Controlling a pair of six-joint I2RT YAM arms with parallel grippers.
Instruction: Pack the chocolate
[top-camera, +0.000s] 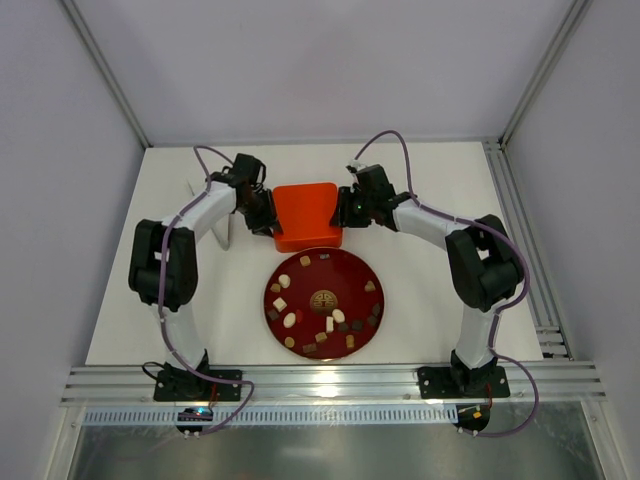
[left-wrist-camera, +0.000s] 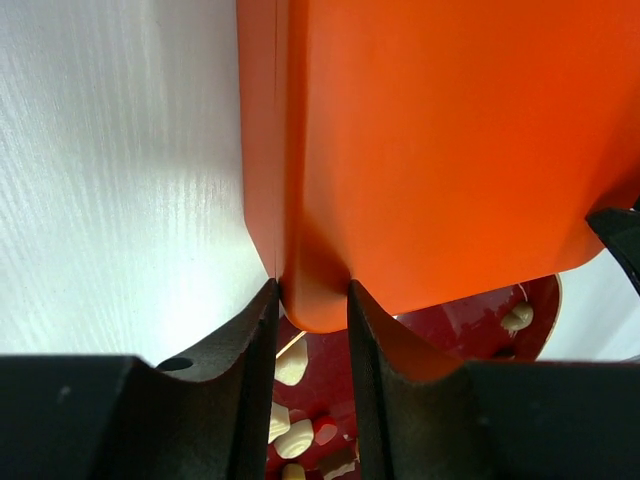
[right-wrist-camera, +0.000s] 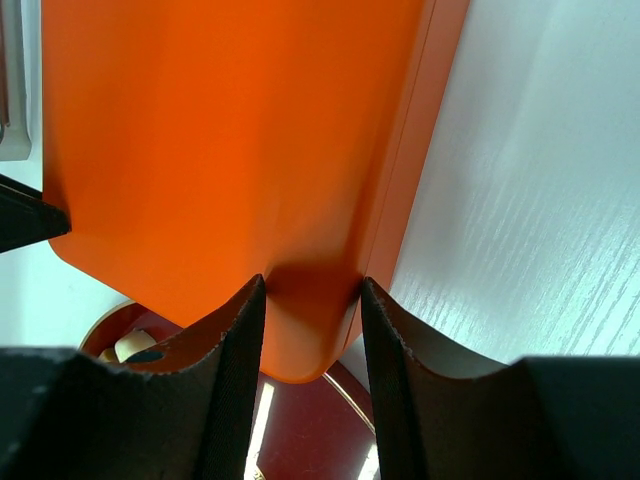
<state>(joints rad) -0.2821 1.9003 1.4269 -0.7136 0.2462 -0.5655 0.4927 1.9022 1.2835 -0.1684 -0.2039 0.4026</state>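
An orange box (top-camera: 307, 215) sits at the table's middle, its near edge over the far rim of a dark red round plate (top-camera: 352, 275). Several small chocolate pieces (top-camera: 290, 320), dark brown, tan and cream-white, lie scattered on the plate. My left gripper (top-camera: 268, 222) is shut on the box's near left corner. In the left wrist view the gripper (left-wrist-camera: 312, 300) clamps the box (left-wrist-camera: 440, 150), with the plate (left-wrist-camera: 470, 330) and cream pieces (left-wrist-camera: 292, 362) beneath. My right gripper (top-camera: 345, 212) is shut on the near right corner. The right wrist view shows the gripper (right-wrist-camera: 312, 295), the box (right-wrist-camera: 220, 140) and the plate (right-wrist-camera: 300, 430).
A thin white object (top-camera: 228, 235) lies under my left forearm. Aluminium rails (top-camera: 330, 380) run along the table's near edge and down its right side (top-camera: 520, 250). The enclosure's walls close in the back and both sides.
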